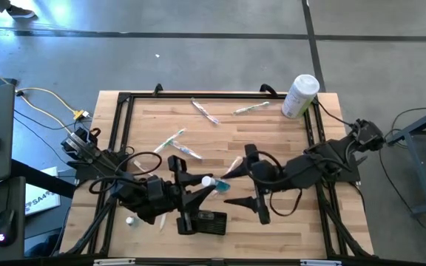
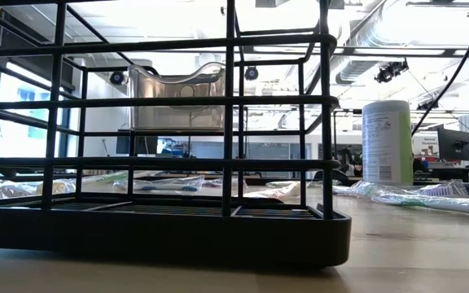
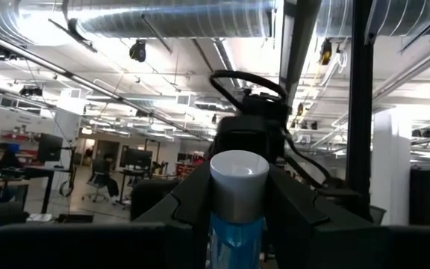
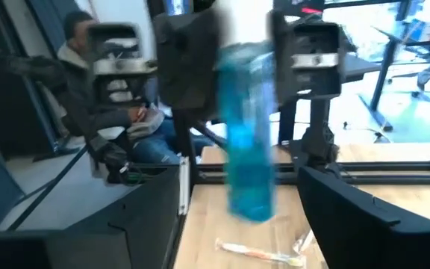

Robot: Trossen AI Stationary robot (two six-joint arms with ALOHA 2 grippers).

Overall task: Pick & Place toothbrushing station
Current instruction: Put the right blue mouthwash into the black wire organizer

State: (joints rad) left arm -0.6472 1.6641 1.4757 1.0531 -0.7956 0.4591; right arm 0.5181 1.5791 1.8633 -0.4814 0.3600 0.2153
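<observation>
Left gripper [image 1: 202, 182], lower centre of the high view: fingers closed around a blue bottle with a white cap [image 1: 214, 183]. The left wrist view shows that bottle [image 3: 237, 205] clamped between both dark fingers [image 3: 189, 202], cap up.

Right gripper [image 1: 250, 205], just right of it in the high view: fingers spread wide, the bottle's blue end between them. In its wrist view the bottle [image 4: 246, 134] hangs between the parted fingers [image 4: 364, 217], not yet gripped.

Toothbrushing station [image 1: 203, 222]: a low black wire rack on the wooden table [image 1: 287, 148], at the lower centre of the high view, just below the left gripper. It fills the left and centre of the low view [image 2: 161, 220].

White cylindrical container [image 1: 299, 95]: upper right of the table, upright. Wrapped toothbrushes [image 1: 205, 111] lie scattered across the upper half.
</observation>
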